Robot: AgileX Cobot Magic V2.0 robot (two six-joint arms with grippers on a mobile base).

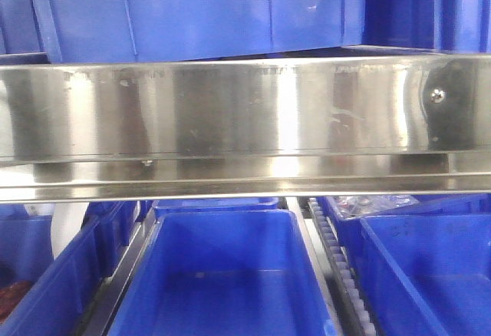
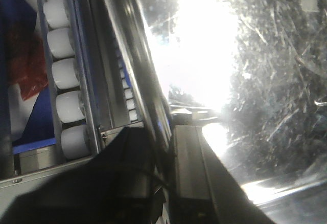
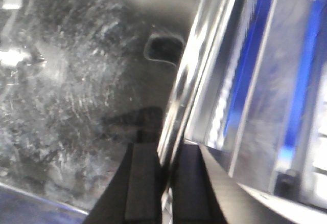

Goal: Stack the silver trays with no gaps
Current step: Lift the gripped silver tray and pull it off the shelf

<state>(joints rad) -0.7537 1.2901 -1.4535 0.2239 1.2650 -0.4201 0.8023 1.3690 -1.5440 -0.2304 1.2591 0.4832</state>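
Note:
Neither a silver tray nor a gripper shows in the front view. In the left wrist view a scratched silver tray (image 2: 265, 81) fills the right side under strong glare. Its thin rim runs down between the dark fingers of my left gripper (image 2: 164, 157), which is shut on that rim. The right wrist view shows a silver tray (image 3: 76, 81) with a scuffed floor on the left. My right gripper (image 3: 167, 178) is shut on its out-turned rim, one finger inside the tray and one outside. Whether both views show the same tray is unclear.
A long polished steel shelf rail (image 1: 245, 113) crosses the front view, with blue bins above it and more blue bins (image 1: 222, 275) below. White rollers (image 2: 64, 75) in a metal track and a red packet (image 2: 30, 65) lie left of the tray. Blue bin walls (image 3: 250, 65) stand right of the other rim.

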